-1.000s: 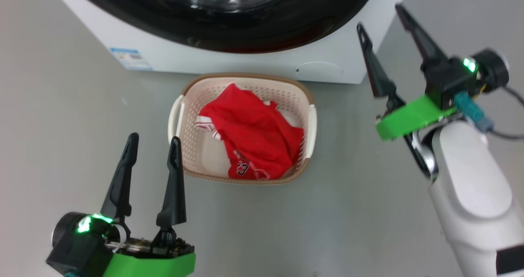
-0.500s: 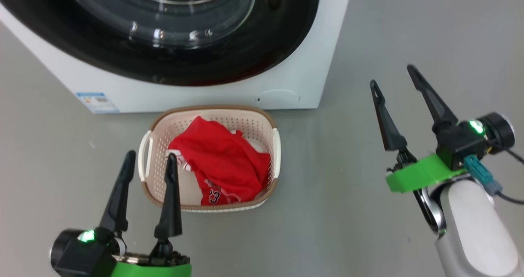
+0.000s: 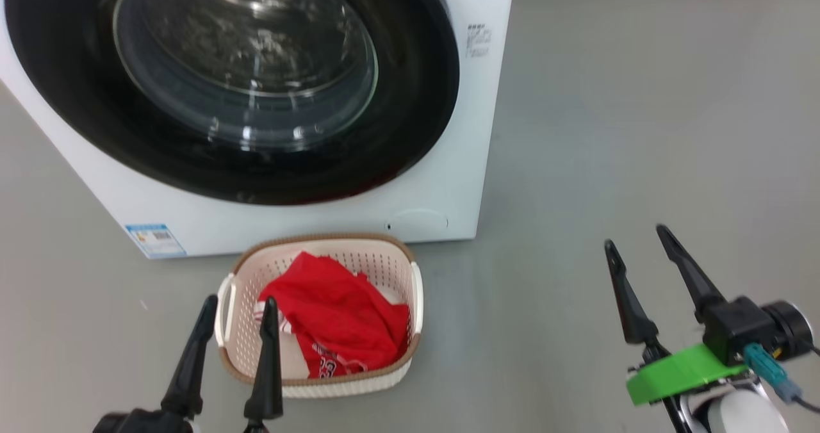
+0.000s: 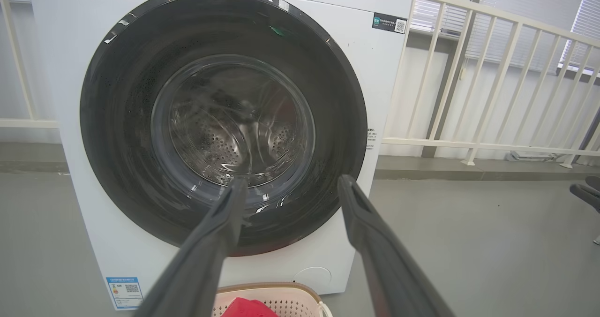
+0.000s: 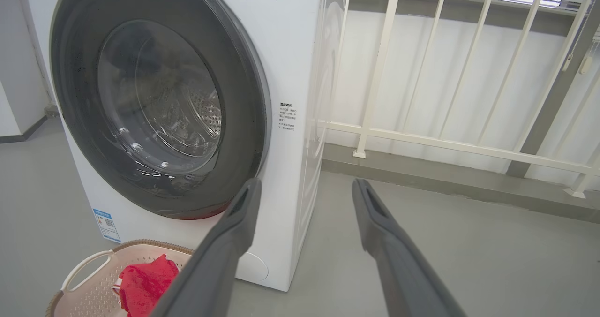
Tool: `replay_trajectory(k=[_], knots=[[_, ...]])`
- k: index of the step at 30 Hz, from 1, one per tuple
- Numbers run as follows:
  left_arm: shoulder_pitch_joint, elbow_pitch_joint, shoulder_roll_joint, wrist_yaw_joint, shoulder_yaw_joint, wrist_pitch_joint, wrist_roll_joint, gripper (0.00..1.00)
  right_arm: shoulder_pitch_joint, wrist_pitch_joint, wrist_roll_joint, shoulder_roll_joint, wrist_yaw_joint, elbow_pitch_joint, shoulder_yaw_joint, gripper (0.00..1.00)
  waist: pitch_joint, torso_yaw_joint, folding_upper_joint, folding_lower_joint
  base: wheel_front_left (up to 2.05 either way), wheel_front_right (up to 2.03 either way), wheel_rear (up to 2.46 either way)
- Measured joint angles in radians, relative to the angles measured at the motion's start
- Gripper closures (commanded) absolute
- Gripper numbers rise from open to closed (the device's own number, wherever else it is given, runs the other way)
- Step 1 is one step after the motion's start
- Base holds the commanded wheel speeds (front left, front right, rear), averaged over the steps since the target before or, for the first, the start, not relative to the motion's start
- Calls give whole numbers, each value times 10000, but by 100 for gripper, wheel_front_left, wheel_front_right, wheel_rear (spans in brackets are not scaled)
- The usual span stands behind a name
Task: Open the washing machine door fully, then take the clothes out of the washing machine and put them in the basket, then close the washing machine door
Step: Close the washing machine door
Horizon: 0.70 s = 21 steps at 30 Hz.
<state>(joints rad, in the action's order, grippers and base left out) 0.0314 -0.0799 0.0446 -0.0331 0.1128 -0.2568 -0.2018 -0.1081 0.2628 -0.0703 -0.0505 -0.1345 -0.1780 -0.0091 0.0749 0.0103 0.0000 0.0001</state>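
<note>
Firstly, left gripper (image 3: 239, 302): fingers spread wide, empty, near the basket (image 3: 359, 236), which sits on the floor before the washing machine (image 3: 487, 132). Inside it, clothes (image 3: 339, 318) (soft, light, limp; pinch a bunched fold). Next, washing machine door (image 3: 410, 100): stiff, glossy, seemingly shut flush, latch unseen. Lastly, right gripper (image 3: 634, 236): wide, empty, well apart from the basket.
</note>
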Motion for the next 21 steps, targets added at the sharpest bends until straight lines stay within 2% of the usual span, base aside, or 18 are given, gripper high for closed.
replay_trajectory(k=[9, 21], knots=[[700, 63, 44, 4, -213, 0, 96, 0, 1322, -2, -267, 46, 0, 598, -456, 0, -1005, -110, 0, 0, 0, 0, 0], [1041, 77, 44, 84, -263, 0, 257, 0, 2336, -2, -529, 134, 0, 1141, -719, 0, -1378, -238, 0, 0, 0, 0, 0]])
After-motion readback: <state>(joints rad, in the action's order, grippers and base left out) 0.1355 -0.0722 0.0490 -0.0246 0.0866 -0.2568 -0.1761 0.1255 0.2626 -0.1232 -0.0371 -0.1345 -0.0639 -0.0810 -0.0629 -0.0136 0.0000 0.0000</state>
